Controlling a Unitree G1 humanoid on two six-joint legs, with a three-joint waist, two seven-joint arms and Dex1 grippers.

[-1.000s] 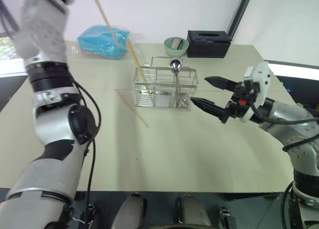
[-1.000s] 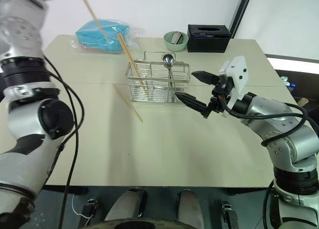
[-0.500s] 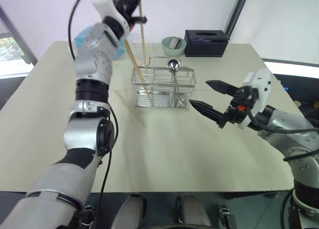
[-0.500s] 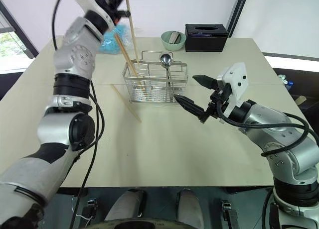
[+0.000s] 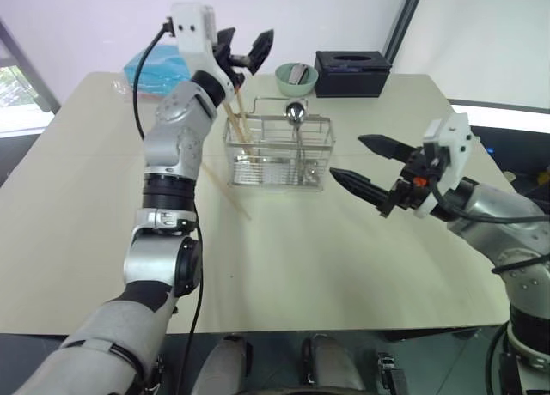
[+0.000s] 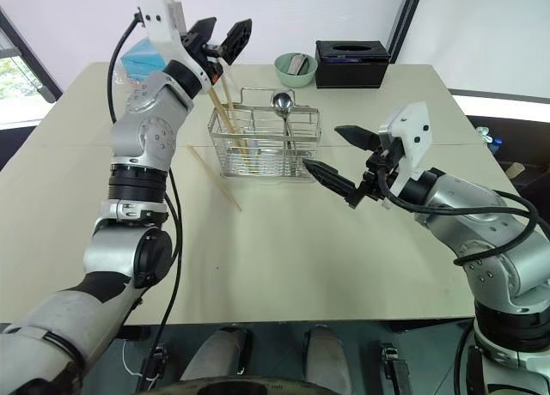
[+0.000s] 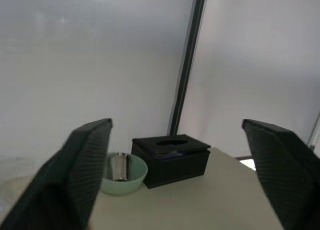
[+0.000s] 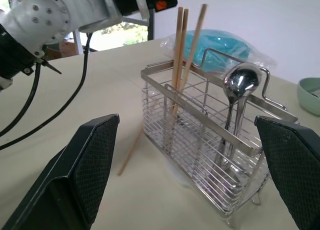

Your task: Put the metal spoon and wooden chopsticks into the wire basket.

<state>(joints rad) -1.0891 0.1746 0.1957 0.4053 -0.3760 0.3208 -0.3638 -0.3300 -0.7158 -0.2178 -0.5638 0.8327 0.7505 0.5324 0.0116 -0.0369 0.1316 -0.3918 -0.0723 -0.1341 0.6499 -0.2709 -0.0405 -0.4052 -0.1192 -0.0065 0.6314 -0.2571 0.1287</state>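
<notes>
Left eye view: both released, left gripper [image 5: 243,48] above wire basket [image 5: 273,154], right gripper [image 5: 367,164] beside it.

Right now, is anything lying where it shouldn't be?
Yes. One wooden chopstick lies flat on the table, beside the wire basket on the robot's left, outside it. Three other chopsticks stand inside the basket, and the metal spoon stands there too, bowl up.
</notes>
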